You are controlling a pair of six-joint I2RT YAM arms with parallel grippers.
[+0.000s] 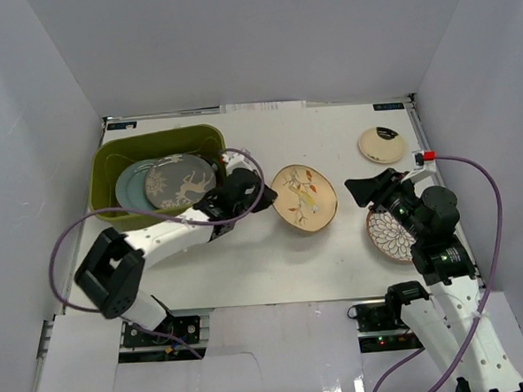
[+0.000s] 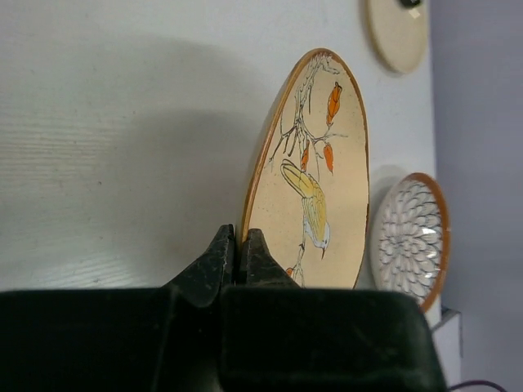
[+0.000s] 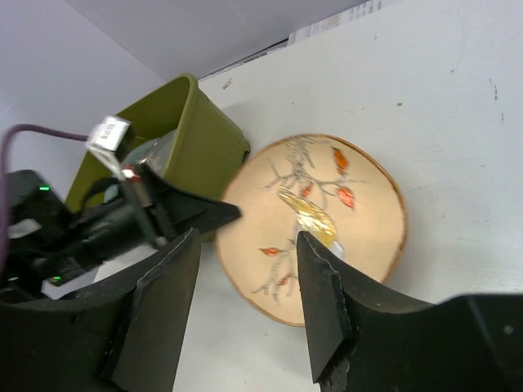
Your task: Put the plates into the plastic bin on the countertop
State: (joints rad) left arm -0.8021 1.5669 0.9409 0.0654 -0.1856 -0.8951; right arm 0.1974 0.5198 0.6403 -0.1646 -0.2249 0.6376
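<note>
As the left pincer (image 2: 237,247) clamps it, the round plate (image 2: 315,163) gleams.

Countertop (image 1: 311,135) behind bird plate (image 1: 304,198) seems open; left arm (image 1: 170,230) flanks bin (image 1: 104,161).

Light is bright, diffuse, from overhead; white walls (image 1: 234,38) read faintly lavender. Top view is sharp with soft shadows.

Left wrist view:
- Broad soft shadow on the countertop (image 2: 163,139) beside the cream leaf-and-bird plate (image 2: 315,188).
- Left gripper (image 2: 237,253) is underexposed, near black.

Right wrist view:
- Small glare spot on the plate's painted bird.
- Right gripper (image 3: 247,241) is dark, slightly soft.
</note>
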